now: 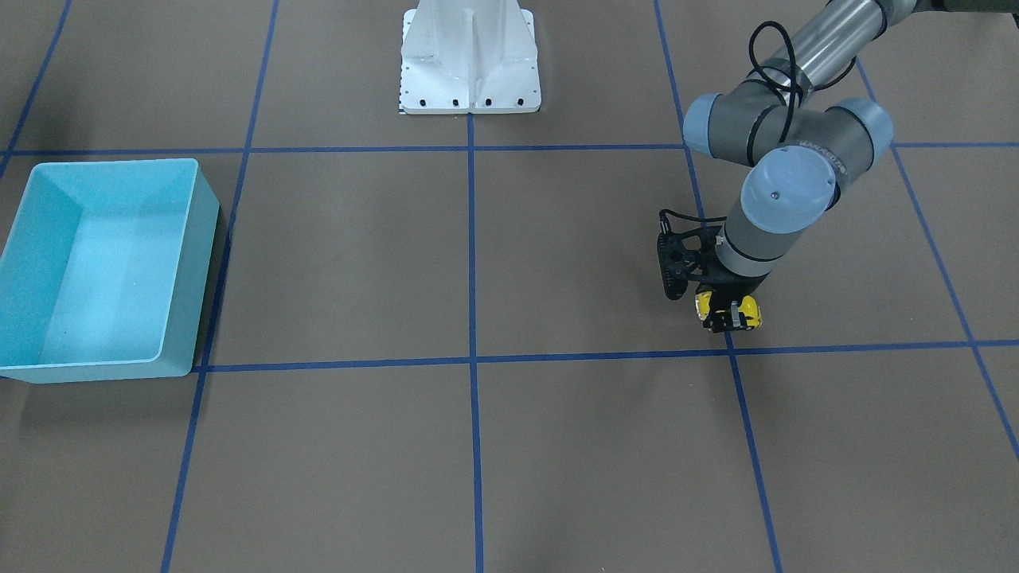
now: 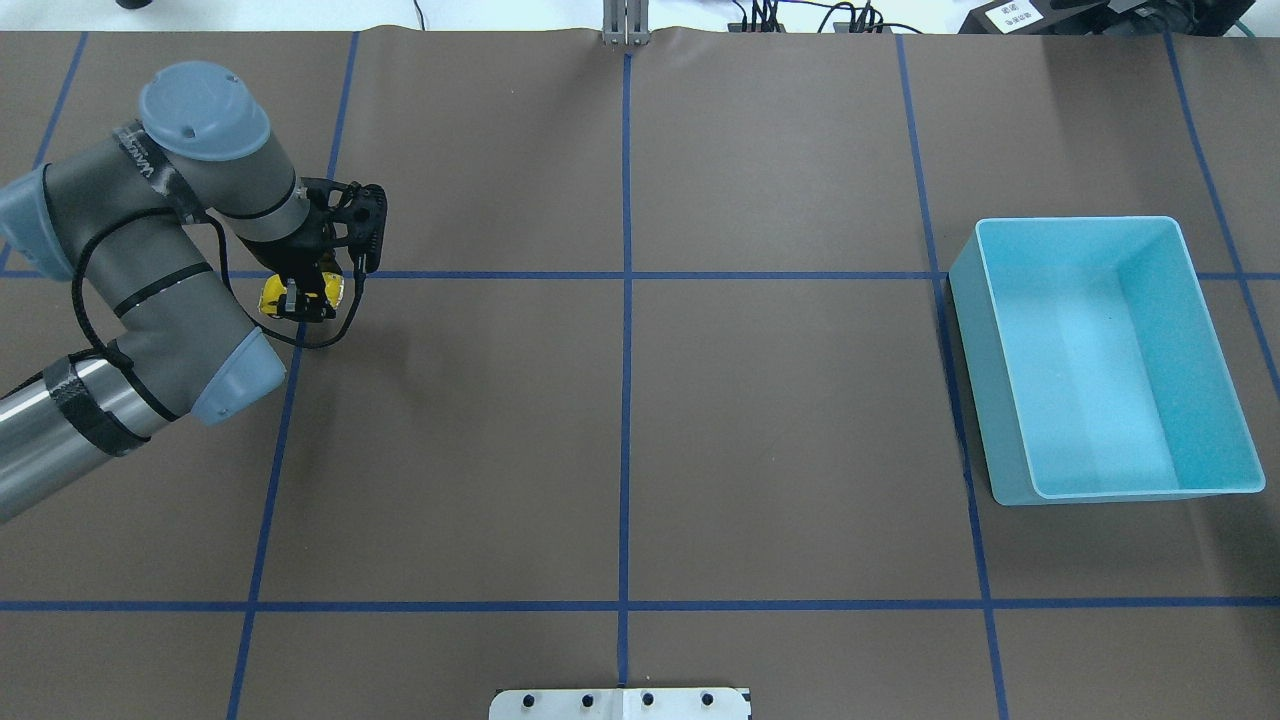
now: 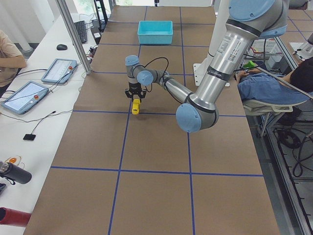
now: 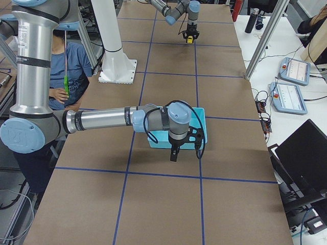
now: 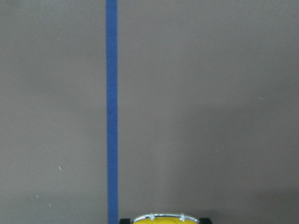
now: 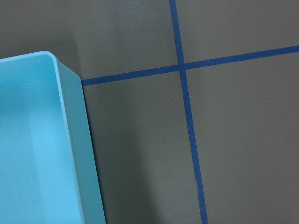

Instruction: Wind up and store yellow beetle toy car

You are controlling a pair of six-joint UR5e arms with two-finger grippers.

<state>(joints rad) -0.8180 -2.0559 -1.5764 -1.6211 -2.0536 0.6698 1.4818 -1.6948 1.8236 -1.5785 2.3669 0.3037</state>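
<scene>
The yellow beetle toy car (image 1: 749,311) sits low at the table on the robot's left side, beside a blue tape crossing. It also shows in the overhead view (image 2: 272,297) and the exterior left view (image 3: 135,107). My left gripper (image 1: 726,318) points straight down and is shut on the car, its black fingers across the body. The left wrist view shows only the car's chrome bumper (image 5: 163,218) at the bottom edge. The light blue bin (image 2: 962,310) stands empty on the robot's right side. My right gripper (image 4: 173,154) hangs beside the bin (image 4: 200,118); it is open.
The white robot base plate (image 1: 470,60) is at the table's robot-side edge. Blue tape lines (image 2: 626,300) divide the brown table into squares. The right wrist view shows the bin's corner (image 6: 74,154) and a tape crossing. Tablets (image 3: 27,95) lie on a side bench.
</scene>
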